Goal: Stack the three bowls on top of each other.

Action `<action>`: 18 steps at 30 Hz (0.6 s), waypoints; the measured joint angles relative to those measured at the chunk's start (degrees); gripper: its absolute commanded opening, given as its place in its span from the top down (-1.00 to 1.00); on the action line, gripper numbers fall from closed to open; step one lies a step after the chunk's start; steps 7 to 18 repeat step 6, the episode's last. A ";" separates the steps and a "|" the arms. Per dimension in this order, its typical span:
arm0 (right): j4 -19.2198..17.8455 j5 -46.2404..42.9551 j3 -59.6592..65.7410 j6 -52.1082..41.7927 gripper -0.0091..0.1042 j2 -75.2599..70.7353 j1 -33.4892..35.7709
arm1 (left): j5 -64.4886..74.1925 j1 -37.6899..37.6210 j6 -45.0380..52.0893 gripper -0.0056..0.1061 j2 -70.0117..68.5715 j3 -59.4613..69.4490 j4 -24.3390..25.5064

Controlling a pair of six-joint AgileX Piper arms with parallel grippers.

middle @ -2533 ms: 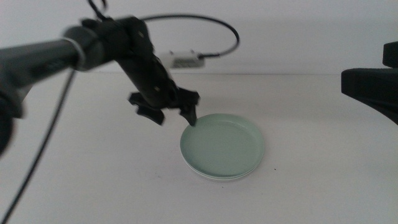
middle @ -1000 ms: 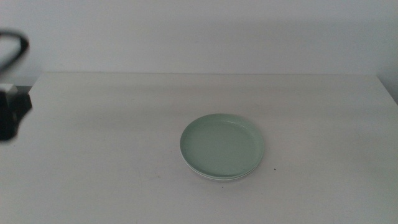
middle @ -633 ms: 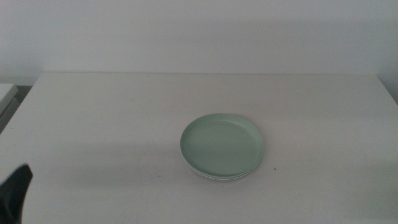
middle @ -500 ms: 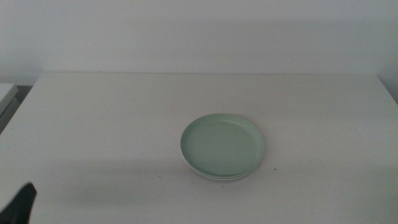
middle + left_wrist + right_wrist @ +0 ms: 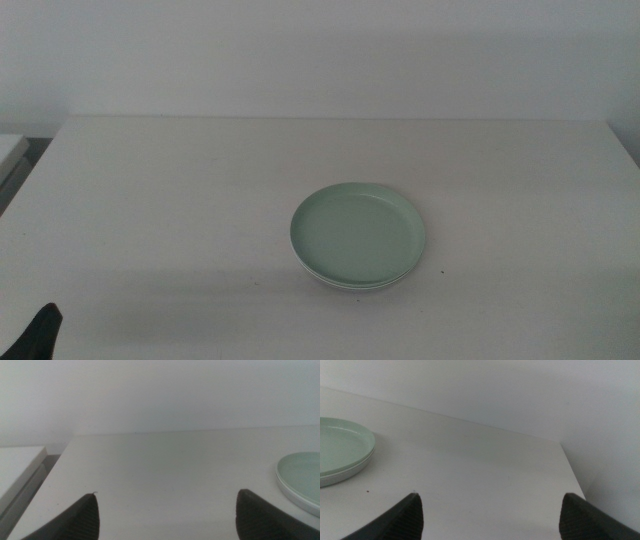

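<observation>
The bowls sit in one stack a little right of the middle of the pale surface [image 5: 180, 200]. The mint bowl [image 5: 358, 233] is on top, its hollow facing up. Under it a white rim [image 5: 352, 286] peeks out along the near edge; this is the white bowl, and it touches the surface. The grey bowl cannot be made out from the middle view, and the wrist views show only stacked pale rims, so I cannot tell where it lies in the stack.

Both arms are pulled back, well apart from the stack. The left claw [image 5: 165, 512] hovers well above the surface to the left of the stack, its two dark jaws spread wide with nothing between them; the stack's edge shows beyond one jaw. In the middle view only a dark tip of it [image 5: 38, 335] shows at the bottom left corner. The right claw [image 5: 492, 512] hangs to the right of the stack, near the surface's right edge, jaws likewise spread wide and holding nothing. A plain light wall [image 5: 320, 50] stands behind the surface.
</observation>
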 measured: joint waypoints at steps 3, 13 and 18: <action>0.00 0.00 0.00 0.00 -0.80 0.00 0.00 | -0.11 0.00 0.00 -0.78 0.00 0.00 0.74; 0.00 0.00 0.00 0.00 -0.80 0.00 0.00 | -0.11 0.00 0.00 -0.78 0.00 0.00 1.16; 0.00 0.00 0.00 0.00 -0.80 0.00 0.00 | -0.11 0.00 0.00 -0.78 0.00 0.00 1.16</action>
